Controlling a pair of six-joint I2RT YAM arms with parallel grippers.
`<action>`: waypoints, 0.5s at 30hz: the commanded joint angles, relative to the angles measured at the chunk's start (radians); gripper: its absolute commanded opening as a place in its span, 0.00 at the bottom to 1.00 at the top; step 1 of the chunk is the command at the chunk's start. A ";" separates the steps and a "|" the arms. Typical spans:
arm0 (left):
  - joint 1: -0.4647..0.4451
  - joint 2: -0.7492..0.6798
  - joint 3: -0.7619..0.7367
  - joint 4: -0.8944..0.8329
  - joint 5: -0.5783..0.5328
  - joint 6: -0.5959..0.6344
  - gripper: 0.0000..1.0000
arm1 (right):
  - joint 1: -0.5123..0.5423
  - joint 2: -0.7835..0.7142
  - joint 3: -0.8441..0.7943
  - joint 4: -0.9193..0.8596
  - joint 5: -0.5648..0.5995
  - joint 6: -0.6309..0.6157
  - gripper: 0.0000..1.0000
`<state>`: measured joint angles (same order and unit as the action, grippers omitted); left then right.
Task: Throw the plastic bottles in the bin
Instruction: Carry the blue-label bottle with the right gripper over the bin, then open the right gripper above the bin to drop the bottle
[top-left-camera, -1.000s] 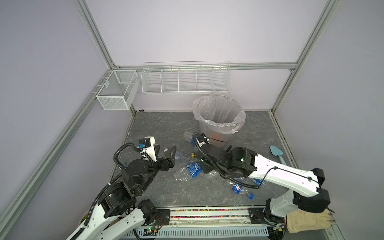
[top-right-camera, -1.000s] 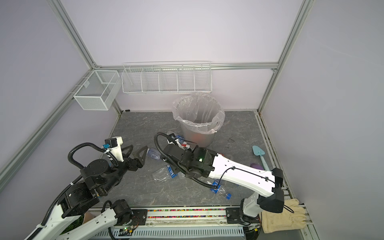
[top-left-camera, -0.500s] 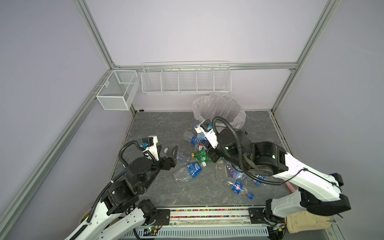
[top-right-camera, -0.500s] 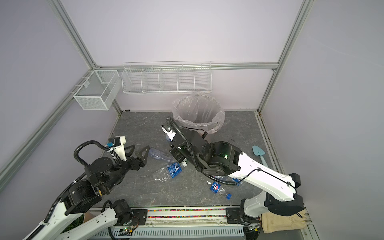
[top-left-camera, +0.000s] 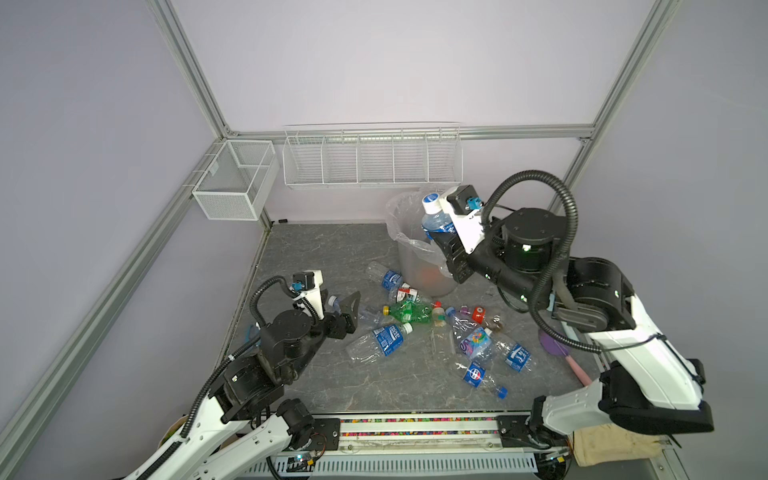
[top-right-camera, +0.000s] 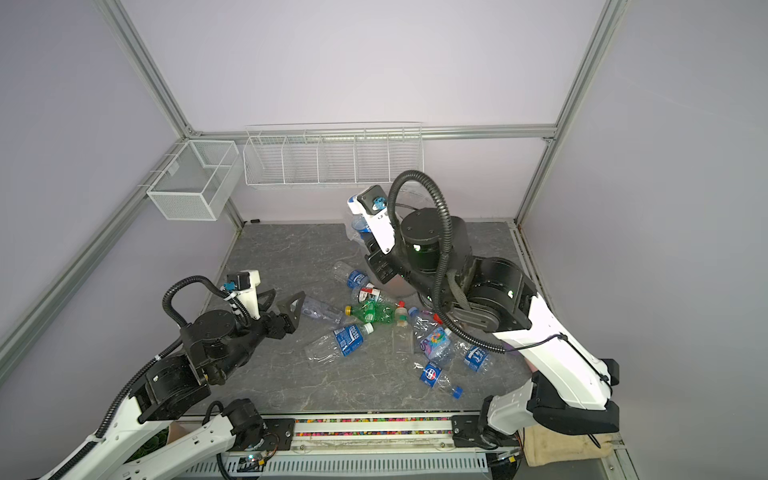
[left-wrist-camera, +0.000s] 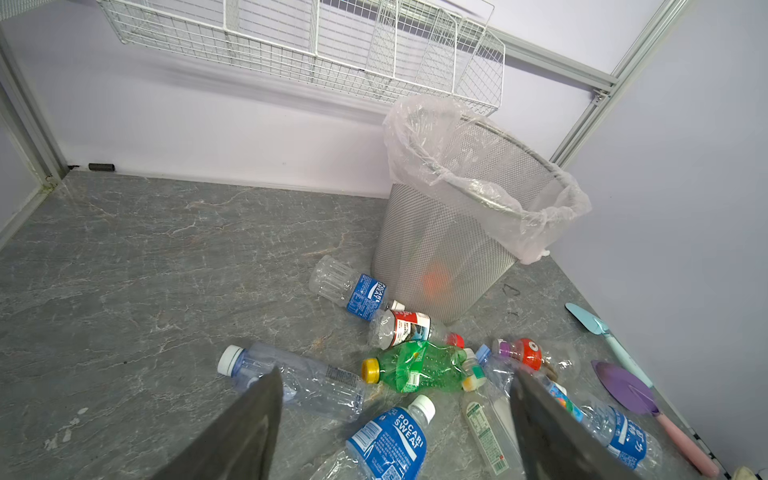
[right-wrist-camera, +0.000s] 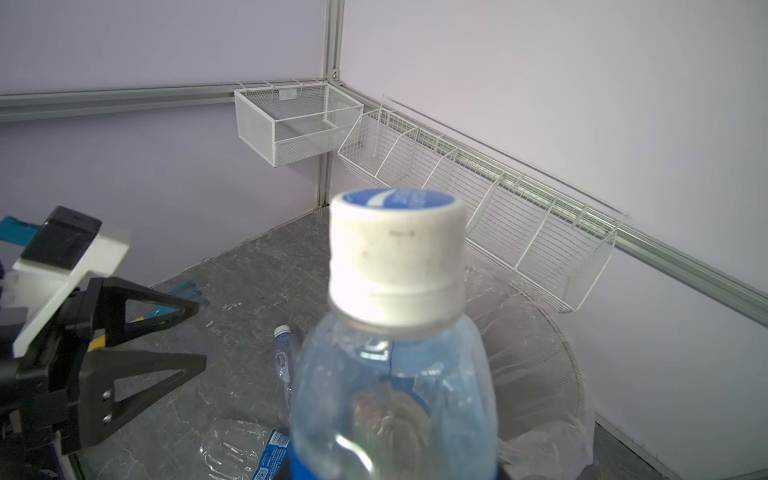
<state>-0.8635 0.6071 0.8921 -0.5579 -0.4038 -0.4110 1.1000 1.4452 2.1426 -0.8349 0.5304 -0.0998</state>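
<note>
Bin (left-wrist-camera: 440, 257): round, pale grey mesh wall, clear crinkly bag liner (left-wrist-camera: 478, 166) folded over rim, stands on floor near back wall. Through the mesh a blurred orange shape sits low inside; can't tell what.

Two white wire baskets hang on walls: small box basket (top-left-camera: 232, 183) at the corner, long divided basket (top-left-camera: 372, 160) on back wall; nothing seen in them.

R gripper (top-left-camera: 436, 232) pinched tight on a held bottle (top-left-camera: 434, 218), clear w/ blue label and white cap, up over bin's rim. Its tips aren't seen in wrist view.

L gripper (top-left-camera: 347, 309) spread wide, low over floor, beside a clear bottle (left-wrist-camera: 291, 380) w/ white cap.

Other bottles lie scattered on grey marbled floor (top-left-camera: 316, 253) in front of bin: crushed green bottle (top-left-camera: 407, 311) w/ yellow cap, blue-label bottle (top-left-camera: 384, 338), red-label bottle (left-wrist-camera: 401, 328), multicolour bottle (top-left-camera: 476, 343).
</note>
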 joint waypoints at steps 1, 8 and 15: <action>0.002 -0.001 0.022 -0.005 0.009 -0.011 0.85 | -0.074 0.045 0.080 0.008 -0.059 -0.021 0.07; 0.003 -0.001 0.023 -0.002 0.020 -0.012 0.84 | -0.375 0.241 0.265 -0.053 -0.341 0.142 0.08; 0.002 0.001 0.043 -0.007 0.029 -0.012 0.84 | -0.643 0.682 0.652 -0.409 -0.533 0.324 0.34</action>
<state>-0.8635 0.6090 0.8974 -0.5591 -0.3870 -0.4110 0.5102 1.9709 2.6476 -0.9756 0.1165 0.1139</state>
